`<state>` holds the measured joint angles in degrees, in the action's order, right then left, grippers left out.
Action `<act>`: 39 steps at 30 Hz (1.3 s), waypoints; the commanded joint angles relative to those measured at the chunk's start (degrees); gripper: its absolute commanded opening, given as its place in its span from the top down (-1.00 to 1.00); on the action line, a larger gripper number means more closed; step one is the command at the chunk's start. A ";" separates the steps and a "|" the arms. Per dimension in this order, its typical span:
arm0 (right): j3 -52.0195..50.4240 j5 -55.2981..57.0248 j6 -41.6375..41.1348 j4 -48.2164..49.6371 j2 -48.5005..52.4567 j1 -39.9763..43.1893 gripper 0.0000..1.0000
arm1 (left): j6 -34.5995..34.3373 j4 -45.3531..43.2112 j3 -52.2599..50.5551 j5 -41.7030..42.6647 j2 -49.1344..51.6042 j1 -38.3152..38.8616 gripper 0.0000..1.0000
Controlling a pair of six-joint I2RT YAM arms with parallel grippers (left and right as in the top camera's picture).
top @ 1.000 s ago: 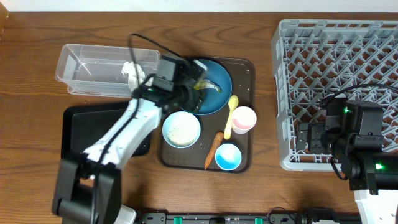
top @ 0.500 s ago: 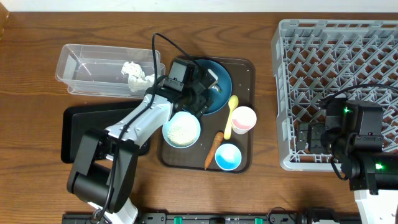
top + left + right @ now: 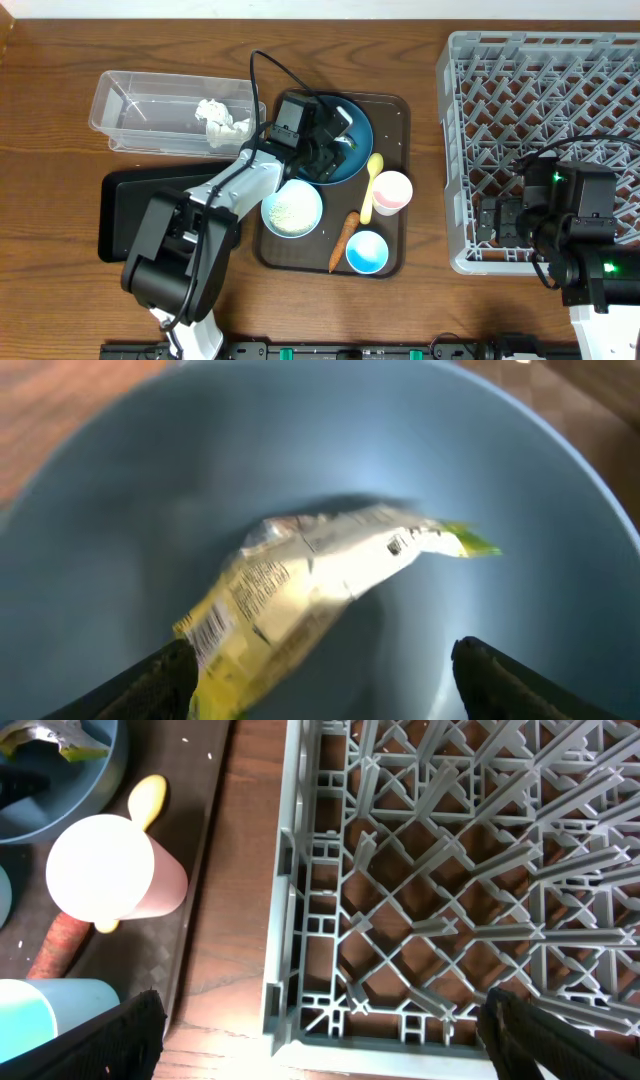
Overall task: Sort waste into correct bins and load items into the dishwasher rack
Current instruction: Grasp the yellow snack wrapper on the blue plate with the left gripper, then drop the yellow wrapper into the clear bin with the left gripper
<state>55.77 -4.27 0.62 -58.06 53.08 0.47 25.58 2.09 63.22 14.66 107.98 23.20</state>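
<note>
Left fingers: the left gripper (image 3: 320, 665) is hovering low over the large blue plate (image 3: 120, 510), jaws standing wide apart and gripping nothing.
Wrapper: the small yellow-green wrapper (image 3: 310, 575) is lying on the plate, between the fingers.
Right fingers: the right gripper (image 3: 325, 1035) is gaping wide and holding nothing above the dishwasher rack (image 3: 450, 870).
Surface: the dark brown tray (image 3: 396, 108) is carrying the plate on the wooden table (image 3: 60, 60).
Edges: a strip of wood is separating tray and rack.

Left pincer (image 3: 322, 657) – right pincer (image 3: 320, 1012) (too) – spread
</note>
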 commanded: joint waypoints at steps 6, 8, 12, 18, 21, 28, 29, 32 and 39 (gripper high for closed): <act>1.18 -0.26 -0.37 -0.11 -0.20 -0.02 -0.99 | 0.79 -2.25 -0.48 -0.35 3.52 0.02 -0.54; 1.18 -0.26 -0.37 -0.11 -0.20 -0.02 -0.98 | 0.79 -2.43 -0.48 -0.37 3.78 0.02 -0.44; 1.18 -0.26 -0.37 -0.07 -0.20 -0.02 -0.98 | 0.76 -3.56 -0.48 -0.35 3.78 0.02 -0.05; 1.18 -0.26 -0.37 -0.22 -0.20 -0.02 -0.99 | 0.74 -3.69 -0.48 -0.33 3.78 0.02 0.40; 1.18 -0.26 -0.37 -0.24 -0.20 -0.02 -0.99 | -0.11 -3.32 -0.48 -0.35 2.99 0.02 0.54; 1.18 -0.26 -0.37 -0.24 -0.20 -0.02 -0.99 | -1.60 0.74 -0.48 -1.66 -3.69 -0.02 0.71; 1.18 -0.26 -0.37 -0.24 -0.20 -0.02 -0.99 | -3.26 1.66 -0.48 -3.02 -5.03 -0.04 0.74; 1.18 -0.26 -0.37 -0.26 -0.20 -0.02 -0.98 | -8.02 5.25 -0.48 -8.11 -10.05 -0.48 0.76; 1.18 -0.26 -0.37 -0.20 -0.20 -0.02 -0.99 | -8.41 9.51 -0.48 -10.05 -19.58 -6.16 0.80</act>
<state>55.79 -4.27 0.62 -58.26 53.08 0.47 18.81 10.96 62.96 6.96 91.09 20.03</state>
